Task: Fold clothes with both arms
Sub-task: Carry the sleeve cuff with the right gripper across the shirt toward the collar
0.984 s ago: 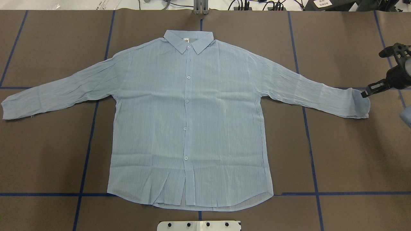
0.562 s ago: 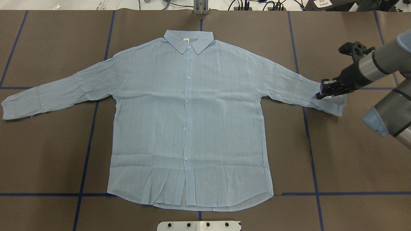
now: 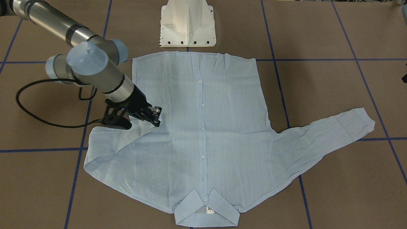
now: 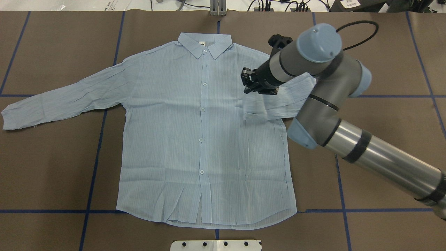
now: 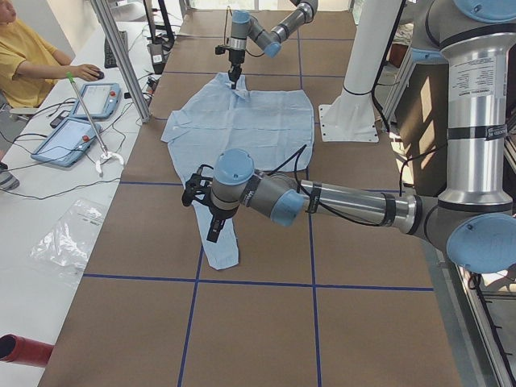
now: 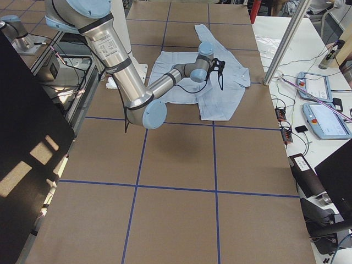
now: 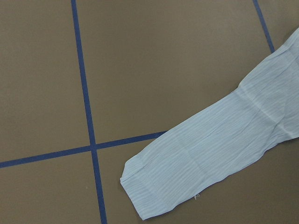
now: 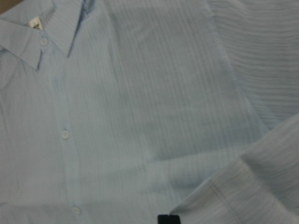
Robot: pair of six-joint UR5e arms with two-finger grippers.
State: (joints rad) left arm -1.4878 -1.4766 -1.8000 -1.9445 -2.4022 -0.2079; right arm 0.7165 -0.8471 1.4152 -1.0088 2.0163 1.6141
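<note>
Overhead, front views oppose — both steep, share shirt (image 4: 174,139); side views distant; wrist cameras close, downward.

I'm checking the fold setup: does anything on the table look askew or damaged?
Nothing stands out. The shirt lies flat and buttoned; the right gripper holds one sleeve cuff over the chest, mid-fold; the other sleeve lies flat.

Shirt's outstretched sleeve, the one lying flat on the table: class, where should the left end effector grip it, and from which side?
Probably the cuff at the free end of the sleeve, coming straight down from above, fingers astride its outer edge. The fabric lies flat and thin, so only an edge offers purchase, and the cuff leads the fold over the shirt.
</note>
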